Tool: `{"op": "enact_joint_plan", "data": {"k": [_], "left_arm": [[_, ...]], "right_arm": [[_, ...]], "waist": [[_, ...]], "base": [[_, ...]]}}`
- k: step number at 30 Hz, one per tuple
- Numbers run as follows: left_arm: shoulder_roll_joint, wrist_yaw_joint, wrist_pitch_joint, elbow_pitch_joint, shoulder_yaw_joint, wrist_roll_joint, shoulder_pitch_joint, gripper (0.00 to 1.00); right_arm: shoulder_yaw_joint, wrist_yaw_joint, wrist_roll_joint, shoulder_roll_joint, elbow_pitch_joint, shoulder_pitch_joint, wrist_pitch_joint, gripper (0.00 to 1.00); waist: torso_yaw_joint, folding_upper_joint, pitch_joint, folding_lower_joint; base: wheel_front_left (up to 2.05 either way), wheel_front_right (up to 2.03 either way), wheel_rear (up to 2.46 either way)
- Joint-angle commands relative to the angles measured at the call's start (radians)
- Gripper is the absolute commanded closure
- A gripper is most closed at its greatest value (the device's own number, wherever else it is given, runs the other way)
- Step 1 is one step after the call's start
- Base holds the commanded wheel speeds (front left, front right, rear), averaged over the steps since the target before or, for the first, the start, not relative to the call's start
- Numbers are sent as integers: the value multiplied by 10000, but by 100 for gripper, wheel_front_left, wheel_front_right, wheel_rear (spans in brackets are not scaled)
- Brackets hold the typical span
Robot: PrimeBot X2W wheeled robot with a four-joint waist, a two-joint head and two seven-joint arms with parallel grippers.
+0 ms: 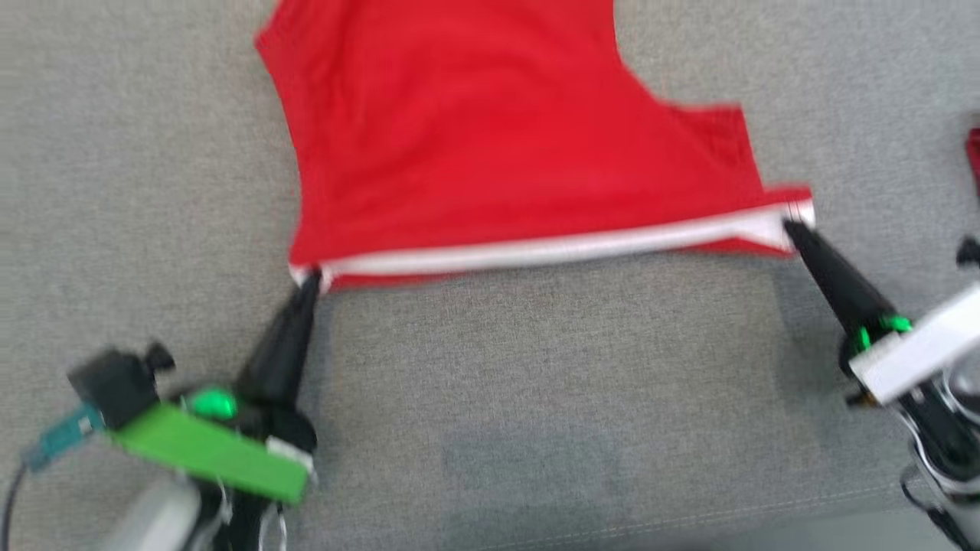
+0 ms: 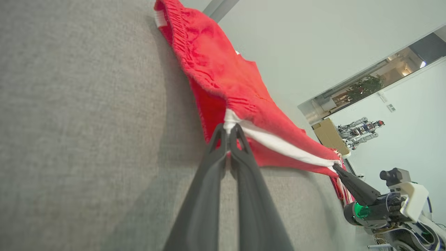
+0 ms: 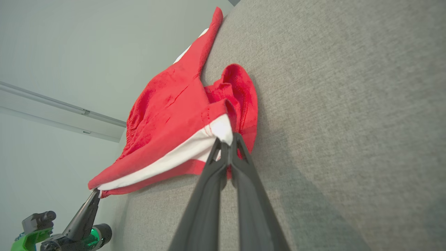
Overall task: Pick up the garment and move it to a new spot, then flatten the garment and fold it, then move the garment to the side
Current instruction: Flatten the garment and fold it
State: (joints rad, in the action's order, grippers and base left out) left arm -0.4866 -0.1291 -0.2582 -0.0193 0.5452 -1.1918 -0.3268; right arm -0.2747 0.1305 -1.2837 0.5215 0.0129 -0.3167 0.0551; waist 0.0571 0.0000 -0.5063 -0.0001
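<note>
A red garment (image 1: 490,138) with a white band along its near edge lies spread on the grey fabric surface (image 1: 536,367). My left gripper (image 1: 310,277) is shut on the garment's near left corner, and my right gripper (image 1: 792,223) is shut on the near right corner. In the left wrist view the garment (image 2: 223,80) hangs slightly lifted from my left gripper (image 2: 230,129), with the right gripper (image 2: 336,167) pinching the far end. In the right wrist view my right gripper (image 3: 226,141) clamps the white-lined corner of the garment (image 3: 174,115), and the left gripper (image 3: 95,191) holds the other end.
The grey surface's front seam (image 1: 689,520) runs near the bottom of the head view. A small red object (image 1: 972,157) sits at the right edge. In the left wrist view a cardboard box (image 2: 329,134) and another robot (image 2: 359,129) stand far off in the room.
</note>
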Motion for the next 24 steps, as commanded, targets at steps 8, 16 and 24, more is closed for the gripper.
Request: {"op": "enact_joint_plan", "data": {"k": [8, 16, 24], "left_arm": [[744, 503, -76, -2436, -583, 385, 4418, 100], [63, 879, 699, -3981, -903, 356, 4059, 100], [40, 2543, 2883, -3488, -2063, -1152, 190, 100]], "right_arm": [[1414, 1, -1560, 1698, 2809, 5020, -795, 100], [2249, 2, -1699, 2099, 4182, 4606, -1108, 100], [490, 4, -431, 564, 818, -1515, 90, 100]], "waist": [[-380, 0, 1247, 1], [-503, 0, 342, 1], [-848, 0, -1035, 1]], "base": [[0, 0, 0], [0, 0, 0], [0, 0, 0]]}}
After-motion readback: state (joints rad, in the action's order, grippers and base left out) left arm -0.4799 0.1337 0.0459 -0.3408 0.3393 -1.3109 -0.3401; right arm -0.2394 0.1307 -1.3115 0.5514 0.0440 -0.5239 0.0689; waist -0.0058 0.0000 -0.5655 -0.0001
